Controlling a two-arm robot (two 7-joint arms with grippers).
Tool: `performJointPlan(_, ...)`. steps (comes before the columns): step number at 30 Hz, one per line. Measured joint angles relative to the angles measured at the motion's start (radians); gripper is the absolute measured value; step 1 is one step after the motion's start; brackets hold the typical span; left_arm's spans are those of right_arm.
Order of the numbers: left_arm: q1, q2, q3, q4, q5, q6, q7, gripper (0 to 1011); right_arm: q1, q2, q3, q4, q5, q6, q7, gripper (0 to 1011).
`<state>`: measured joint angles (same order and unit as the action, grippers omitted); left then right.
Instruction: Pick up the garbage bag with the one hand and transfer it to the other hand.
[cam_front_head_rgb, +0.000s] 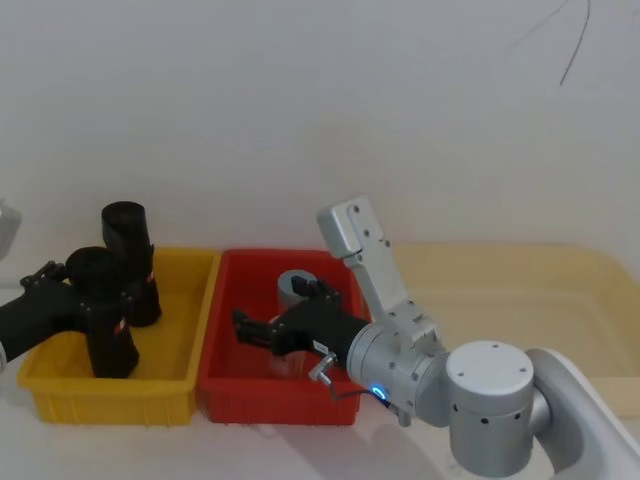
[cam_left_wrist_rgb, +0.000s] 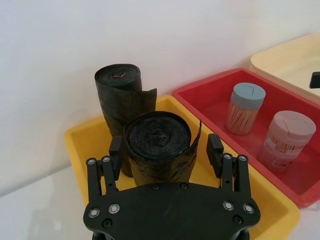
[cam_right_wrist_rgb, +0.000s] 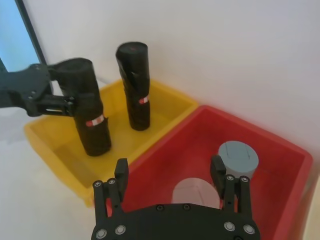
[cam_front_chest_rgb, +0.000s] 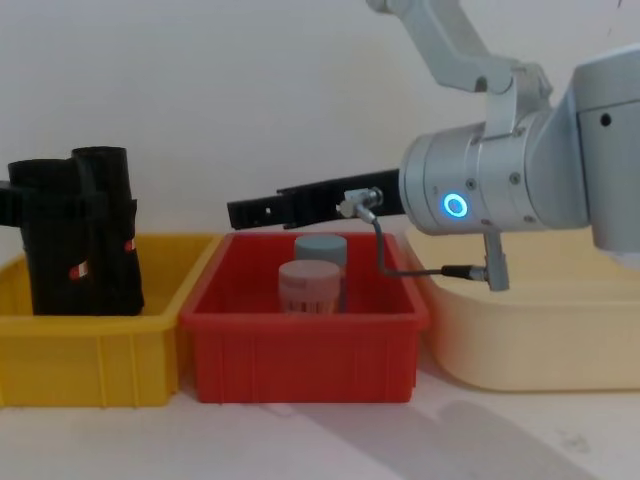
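**Head view: left gripper (cam_front_head_rgb: 92, 298) brackets garbage bag (cam_front_head_rgb: 110, 345) in yellow bin (cam_front_head_rgb: 120, 400)**

A white tabletop (cam_front_chest_rgb: 300, 440) carries three containers in a row along a pale wall. A cream tray (cam_front_chest_rgb: 540, 340) sits on the robot's right, a red bin (cam_front_chest_rgb: 300, 350) in the middle and the yellow bin on the left, each just beside the next.

The silver-grey right arm (cam_front_chest_rgb: 520, 190), lit by a blue ring light (cam_front_chest_rgb: 455, 205), reaches across from the right. Its right gripper (cam_right_wrist_rgb: 169, 171) hangs above the red bin, fingers spread wide and holding nothing.

The left gripper comes in from the left at the yellow bin. Its fingers are spread, one on each side of the garbage bag's upper part. The left wrist view shows a thin gap on at least one side.

The black, tightly rolled bag stands upright on the bin floor toward the front, a small red label on its side. A second black roll (cam_right_wrist_rgb: 134, 85) stands upright just behind it, nearer the wall.

Two capped jars stand close together in the red bin, one grey-lidded (cam_left_wrist_rgb: 245, 107), one pink-lidded (cam_left_wrist_rgb: 287, 140).
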<state>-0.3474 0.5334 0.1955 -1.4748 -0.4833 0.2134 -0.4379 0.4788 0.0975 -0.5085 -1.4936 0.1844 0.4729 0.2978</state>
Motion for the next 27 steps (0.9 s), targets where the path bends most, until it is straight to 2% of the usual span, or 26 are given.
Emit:
performJointPlan(10,-0.009,-0.006,0.005,0.010,-0.006,0.002,-0.001,1000,0.045,0.003,-0.003,0.086,-0.019,0.006,0.023,1004)
performJointPlan(27,-0.013,-0.008,0.008,0.016,-0.008,0.003,-0.002,1000,0.085,0.005,-0.008,0.159,-0.023,0.044,0.061,1004)
